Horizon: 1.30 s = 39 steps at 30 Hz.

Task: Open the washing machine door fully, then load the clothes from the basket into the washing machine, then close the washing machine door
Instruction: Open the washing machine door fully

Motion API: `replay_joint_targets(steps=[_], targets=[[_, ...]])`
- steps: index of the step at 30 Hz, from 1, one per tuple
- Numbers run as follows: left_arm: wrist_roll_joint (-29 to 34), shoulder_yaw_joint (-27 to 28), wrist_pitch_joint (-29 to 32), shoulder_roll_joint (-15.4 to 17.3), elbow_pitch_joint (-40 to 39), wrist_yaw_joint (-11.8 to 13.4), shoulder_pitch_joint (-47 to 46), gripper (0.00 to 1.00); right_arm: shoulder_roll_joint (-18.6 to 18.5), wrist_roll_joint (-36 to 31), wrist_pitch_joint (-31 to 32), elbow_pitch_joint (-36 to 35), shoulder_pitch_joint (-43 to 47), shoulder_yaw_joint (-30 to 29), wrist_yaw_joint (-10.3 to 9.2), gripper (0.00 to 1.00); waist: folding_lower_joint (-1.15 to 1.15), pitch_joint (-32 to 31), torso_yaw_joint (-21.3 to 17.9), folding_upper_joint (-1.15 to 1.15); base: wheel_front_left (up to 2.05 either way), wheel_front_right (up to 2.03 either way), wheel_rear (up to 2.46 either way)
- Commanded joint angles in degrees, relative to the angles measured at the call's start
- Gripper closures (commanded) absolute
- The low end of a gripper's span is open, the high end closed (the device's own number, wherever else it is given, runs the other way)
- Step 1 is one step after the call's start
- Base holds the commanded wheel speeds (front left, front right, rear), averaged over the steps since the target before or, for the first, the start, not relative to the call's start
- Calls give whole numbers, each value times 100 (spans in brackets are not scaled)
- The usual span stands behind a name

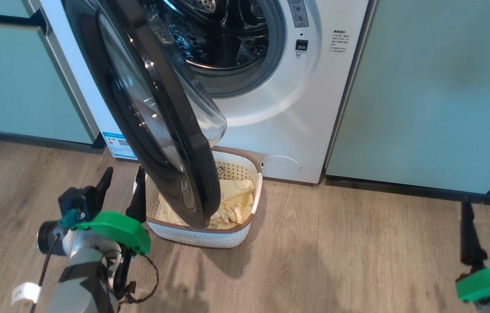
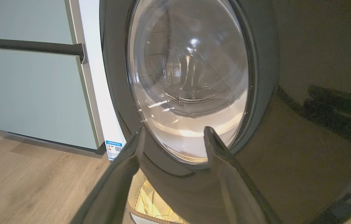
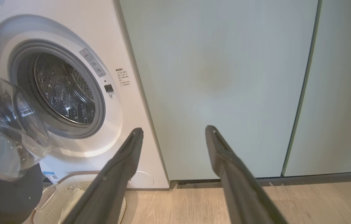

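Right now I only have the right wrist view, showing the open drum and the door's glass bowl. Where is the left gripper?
Observer: The left gripper is low, on the outer side of the washing machine door, jaws open, pointing at its black rim; contact I cannot tell.
Operator: How wide open is the door?
Observer: It sticks out from the washing machine toward the robot, well short of the teal cabinet on its hinge side.
Operator: I see only a corner of the basket. Loaded?
Observer: Yes, pale yellow clothes lie in the basket.
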Motion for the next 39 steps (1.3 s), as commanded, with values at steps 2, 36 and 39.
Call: replay_joint_targets(steps=[2,36,39], targets=[[53,191,-36,109,-173,-20,-204,0,-43,-130,-54,-192,-71,46,9,0,0,0,12,0,0,0,0],[37,87,-36,75,-133,-46,-213,0,427,-644,-54,-216,287,-411,9,0,0,26,47,0,0,0,0],[31,96,-36,73,-131,-46,-212,0,433,-670,-54,-202,285,-418,9,0,0,31,53,0,0,0,0]])
